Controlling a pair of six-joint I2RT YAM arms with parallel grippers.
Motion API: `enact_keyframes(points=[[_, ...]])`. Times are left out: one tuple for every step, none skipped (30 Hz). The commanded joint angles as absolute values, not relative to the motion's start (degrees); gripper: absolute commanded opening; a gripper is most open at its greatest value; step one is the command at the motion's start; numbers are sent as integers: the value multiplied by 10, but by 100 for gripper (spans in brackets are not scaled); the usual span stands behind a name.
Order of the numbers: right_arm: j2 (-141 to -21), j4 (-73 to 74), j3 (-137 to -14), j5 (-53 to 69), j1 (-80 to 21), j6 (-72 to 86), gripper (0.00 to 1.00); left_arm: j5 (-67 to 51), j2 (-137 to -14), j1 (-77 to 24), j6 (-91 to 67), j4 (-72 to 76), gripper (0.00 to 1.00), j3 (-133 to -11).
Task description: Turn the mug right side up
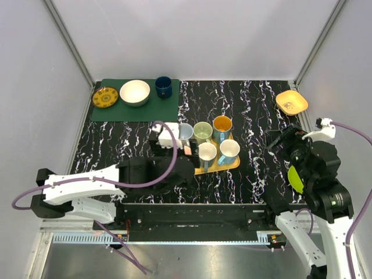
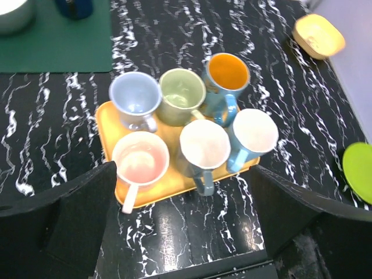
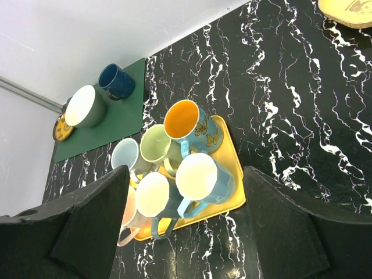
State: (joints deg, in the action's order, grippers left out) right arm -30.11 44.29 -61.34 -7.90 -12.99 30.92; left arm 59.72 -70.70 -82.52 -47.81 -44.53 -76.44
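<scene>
My left gripper hangs released, its two fingers spread wide with nothing between them. Just beyond the fingertips sits the yellow tray carrying six mugs, all standing mouth up. The pink mug is closest, just off the left finger's tip, handle pointing back toward me. The white-lined mug lies in line with the gap between the fingers. The light blue mug is just ahead of the right finger. Behind them stand the pale blue mug, the green mug and the orange-lined mug, crowded close together.

My right gripper is also released and holds nothing, fingers wide, the tray framed between them but well ahead. Far past its left finger, a navy mug and a white bowl rest on the green mat. The navy one stands mouth up.
</scene>
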Motion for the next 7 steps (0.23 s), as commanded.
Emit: enact_keyframes(points=[[-339, 393, -607, -75, -134, 307, 84, 679, -660, -826, -642, -525, 99, -734], [-341, 389, -605, -74, -134, 308, 84, 678, -645, -826, -649, -524, 99, -723], [-344, 380, -599, -73, -134, 309, 84, 678, -640, -826, -659, -525, 99, -717], [-345, 374, -598, -69, -134, 313, 84, 675, -635, -826, -663, -524, 99, -713], [-345, 372, -597, -68, -134, 312, 84, 674, -633, -826, -664, -525, 99, -707], [-348, 367, -597, -66, -134, 313, 84, 678, -634, -826, -665, -526, 99, -708], [-349, 366, -597, -66, -134, 312, 84, 681, -634, -826, -669, -538, 99, -707]])
